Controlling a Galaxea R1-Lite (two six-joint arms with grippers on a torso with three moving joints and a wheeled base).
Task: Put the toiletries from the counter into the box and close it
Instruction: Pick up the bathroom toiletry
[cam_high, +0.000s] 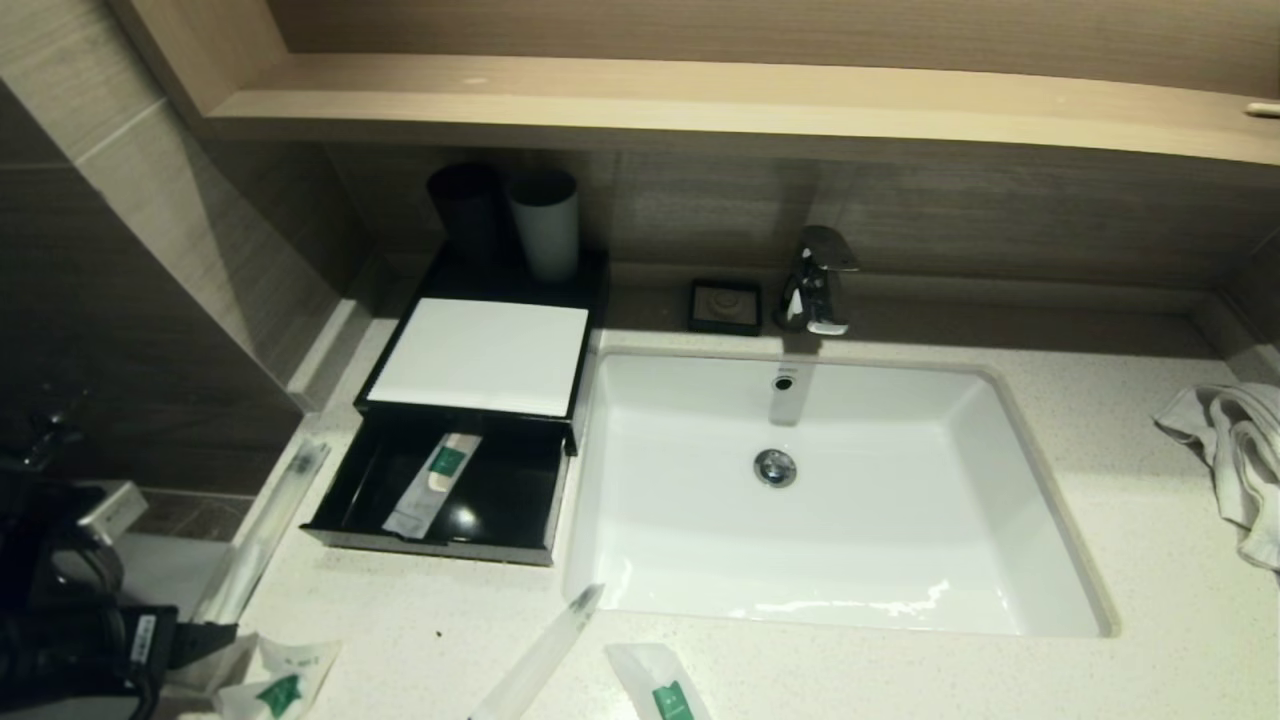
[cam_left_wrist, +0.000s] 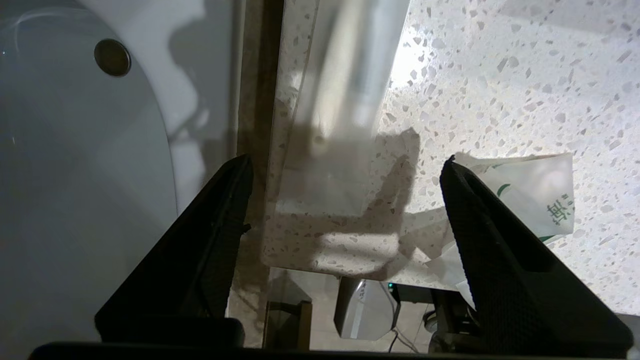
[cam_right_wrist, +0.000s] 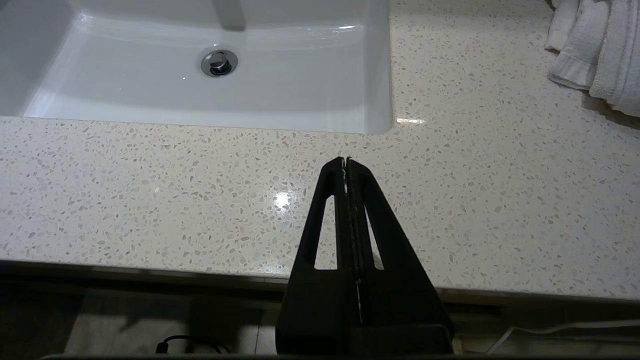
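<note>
The left gripper (cam_left_wrist: 345, 170) hangs spread and empty at the near-left corner of the pale speckled stone counter (cam_high: 900, 670), over a long clear-wrapped stick (cam_left_wrist: 340, 100) and beside a white green-labelled sachet (cam_left_wrist: 530, 195). Further right lie another clear stick (cam_high: 545, 655) and sachet (cam_high: 665, 690). One sachet (cam_high: 432, 482) lies in the open drawer of the flat black white-topped box (cam_high: 480, 355). The right gripper (cam_right_wrist: 346, 161), pressed together, hovers near the counter's front edge.
</note>
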